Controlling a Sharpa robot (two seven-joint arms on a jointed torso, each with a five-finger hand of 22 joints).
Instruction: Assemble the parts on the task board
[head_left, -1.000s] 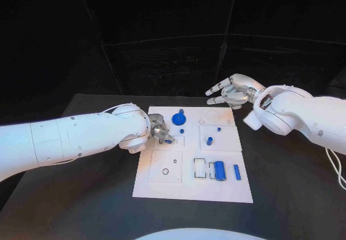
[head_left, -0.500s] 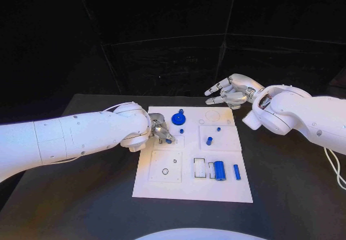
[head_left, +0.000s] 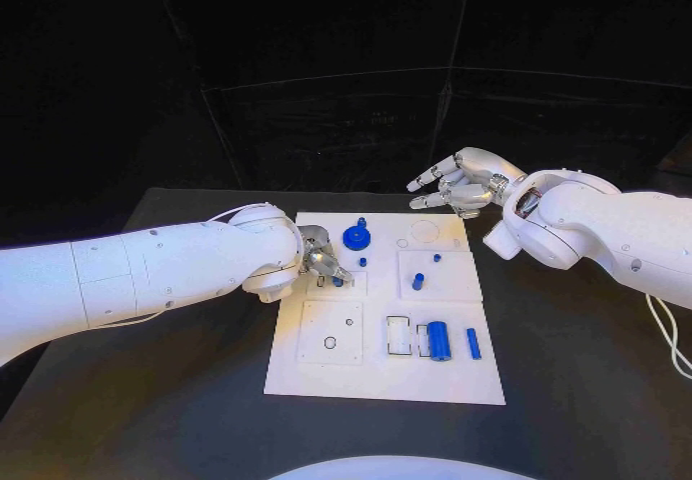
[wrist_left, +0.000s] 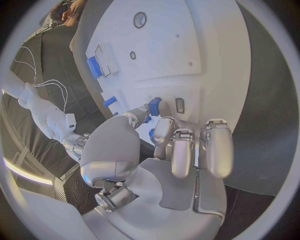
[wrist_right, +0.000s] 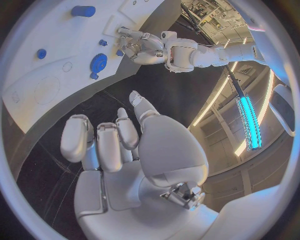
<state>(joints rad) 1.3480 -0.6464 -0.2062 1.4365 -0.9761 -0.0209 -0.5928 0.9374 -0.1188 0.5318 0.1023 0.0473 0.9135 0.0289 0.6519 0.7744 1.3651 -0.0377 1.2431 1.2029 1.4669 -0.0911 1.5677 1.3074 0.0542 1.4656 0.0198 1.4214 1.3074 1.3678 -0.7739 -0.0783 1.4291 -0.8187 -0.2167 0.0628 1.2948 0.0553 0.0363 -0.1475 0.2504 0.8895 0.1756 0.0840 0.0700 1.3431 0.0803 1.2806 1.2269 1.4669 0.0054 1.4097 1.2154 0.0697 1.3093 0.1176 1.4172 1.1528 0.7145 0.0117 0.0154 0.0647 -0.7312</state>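
The left hand (head_left: 317, 262) pinches a small blue part (wrist_left: 154, 106) at the task board (head_left: 325, 370)'s left edge, far nearer than the empty, loosely spread right hand (head_left: 459, 182)

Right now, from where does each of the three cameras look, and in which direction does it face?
Head view: on the robot's head, facing down at the task board; both arms enter, left robot hand on the board, right robot hand raised behind it.
Left wrist view: behind the left robot hand, facing the board.
Right wrist view: behind the right robot hand, facing the board.
Shared: the head and right wrist views both show the blue gear.
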